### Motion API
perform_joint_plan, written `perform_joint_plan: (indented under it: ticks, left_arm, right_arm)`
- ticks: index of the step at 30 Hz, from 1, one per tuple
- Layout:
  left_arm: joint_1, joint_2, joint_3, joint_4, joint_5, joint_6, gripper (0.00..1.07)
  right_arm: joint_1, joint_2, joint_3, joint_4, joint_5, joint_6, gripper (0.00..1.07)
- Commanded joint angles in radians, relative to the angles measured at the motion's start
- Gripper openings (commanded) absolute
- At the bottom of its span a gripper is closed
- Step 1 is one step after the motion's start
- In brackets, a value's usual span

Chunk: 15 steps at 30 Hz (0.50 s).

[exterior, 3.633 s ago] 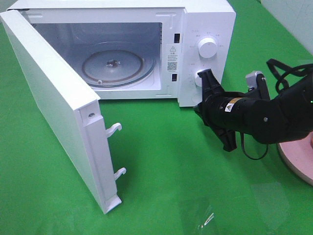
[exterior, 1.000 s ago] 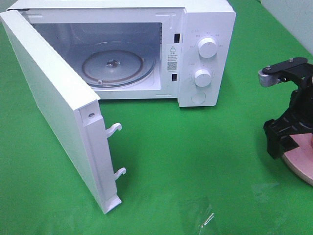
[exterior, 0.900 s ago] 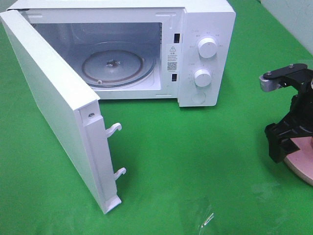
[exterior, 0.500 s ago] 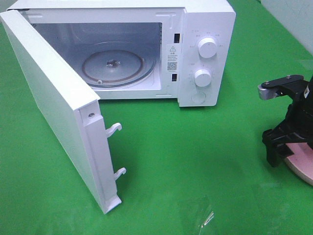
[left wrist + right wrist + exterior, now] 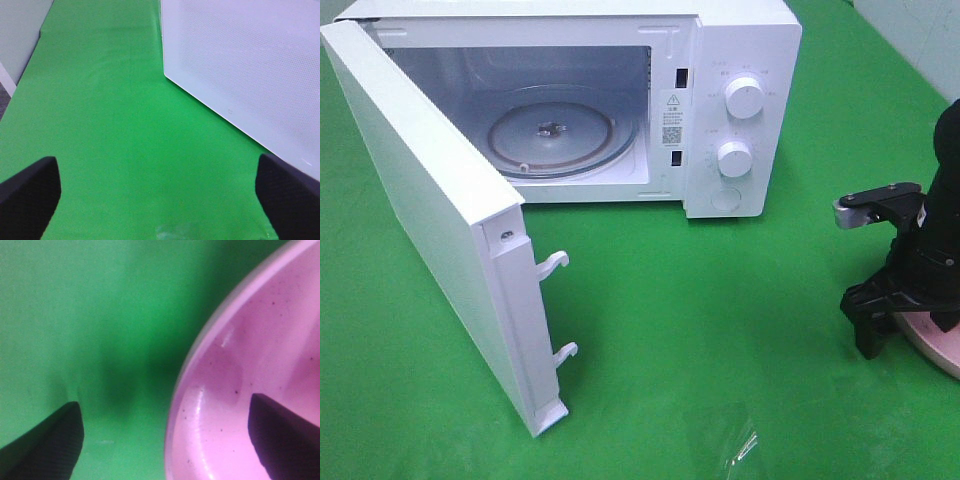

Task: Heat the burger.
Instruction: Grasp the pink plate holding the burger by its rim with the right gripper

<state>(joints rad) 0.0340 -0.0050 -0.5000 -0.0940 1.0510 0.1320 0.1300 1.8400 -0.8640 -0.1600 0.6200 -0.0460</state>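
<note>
Right gripper (image 5: 165, 440) low at pink plate (image 5: 235, 355) rim, jaws spread wide, gripping nothing: one finger over plate, other over green cloth (image 5: 75, 315). Left gripper (image 5: 160, 200) jaws spread, unloaded, near microwave door (image 5: 250, 65). Microwave (image 5: 740, 60) stands open. Burger: I cannot locate it in any view.

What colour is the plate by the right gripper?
Pink, with small dark specks; the right wrist view shows the plate best.

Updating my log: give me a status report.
Left gripper open, beside white microwave's open door. Right gripper open, astride round pink plate's rim. Burger not in view. Glass turntable bare.
</note>
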Motion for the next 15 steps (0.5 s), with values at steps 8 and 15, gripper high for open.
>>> perform_joint_plan:
  ticks: [8, 15]
  left_arm:
    - [0.000, -0.023, 0.002, -0.002, -0.014, 0.001, 0.98]
    - [0.000, -0.023, 0.002, -0.002, -0.014, 0.001, 0.98]
  right_arm:
    - [-0.003, 0.019, 0.001, -0.021, -0.033, 0.018, 0.74]
    - [-0.003, 0.019, 0.001, -0.059, -0.038, 0.092, 0.61]
